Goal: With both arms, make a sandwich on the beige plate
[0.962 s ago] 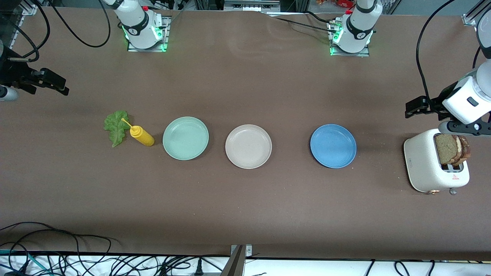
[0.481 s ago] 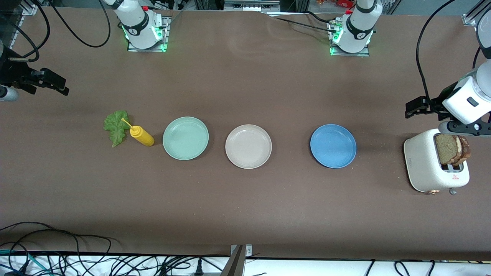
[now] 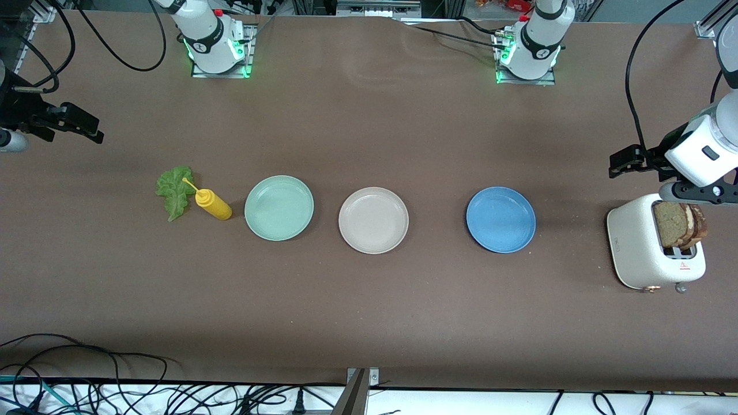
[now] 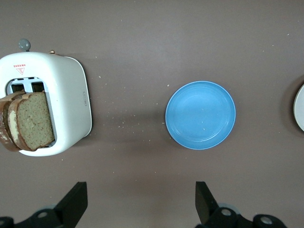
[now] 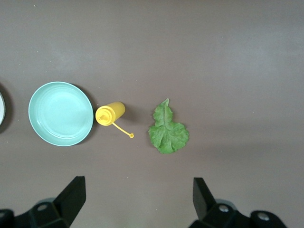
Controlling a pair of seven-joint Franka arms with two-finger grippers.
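Nothing has moved since the earlier frames: both arms wait. The left gripper (image 3: 620,163), wide open and empty, hangs just at twelve o'clock of the white toaster (image 3: 634,242) holding two tan, brown-crusted bread slices (image 3: 671,222), so it is nearer them. The right gripper (image 3: 86,128), also open and empty, has the ruffled green lettuce leaf (image 3: 173,193) at four o'clock; the round pale beige plate (image 3: 373,220) lies bare at mid-table.

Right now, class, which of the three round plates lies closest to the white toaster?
The round blue plate; the beige and mint-green plates lie farther from the toaster.

The table (image 3: 369,323) wears a matt brown covering, faintly grainy. The beige plate (image 3: 373,220) looks matt and finely speckled, the blue plate (image 3: 500,219) and mint-green plate (image 3: 279,207) smooth with a soft sheen. The toaster (image 3: 637,248) is pale satin-finished (plastic, apparently); the bread slices (image 3: 679,223) porous; the lettuce leaf (image 3: 174,190) ruffled; the yellow squeeze bottle (image 3: 212,204) smooth plastic.
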